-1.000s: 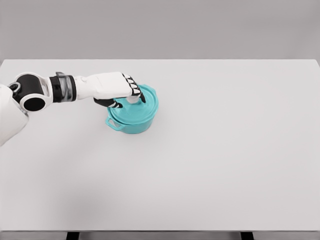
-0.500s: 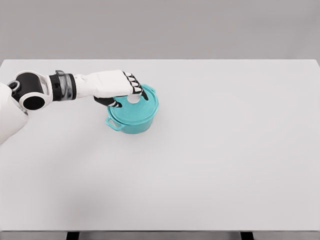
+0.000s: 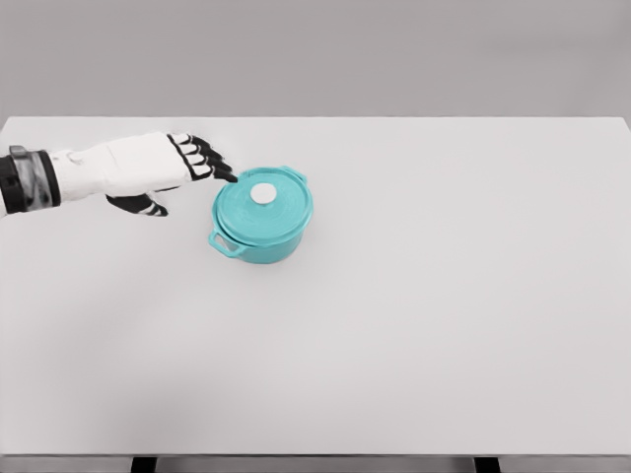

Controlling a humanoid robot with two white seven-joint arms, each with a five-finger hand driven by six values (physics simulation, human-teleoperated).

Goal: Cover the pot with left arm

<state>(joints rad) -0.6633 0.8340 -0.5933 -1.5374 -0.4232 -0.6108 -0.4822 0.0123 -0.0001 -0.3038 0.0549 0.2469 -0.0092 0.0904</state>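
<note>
The lid (image 3: 262,201) sits on the pot (image 3: 262,229); your left hand (image 3: 148,169) is loose and empty, so draw it clear sideways without clipping the knob (image 3: 262,195).

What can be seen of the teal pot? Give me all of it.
The pot is teal, round and squat, looking like enamelled cookware, with a small loop handle at its lower left and another at the upper right. Its matching lid sits on it, with a white knob. It stands upright on the white table; the left hand is clear of it.

No legible text or markings.
</note>
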